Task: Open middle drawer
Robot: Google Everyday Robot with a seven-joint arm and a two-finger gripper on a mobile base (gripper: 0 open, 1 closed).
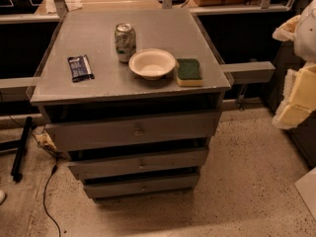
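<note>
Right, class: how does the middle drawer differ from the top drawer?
The middle drawer front is lower and narrower than the top drawer front. The middle drawer sits directly beneath the top drawer. Both are grey with a small centre knob. The gripper hangs at the right edge, touching neither.

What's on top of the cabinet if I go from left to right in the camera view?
First the dark snack packet → drink can → white bowl → green sponge, then, past the cabinet, the robot's tool at the right edge.
</note>
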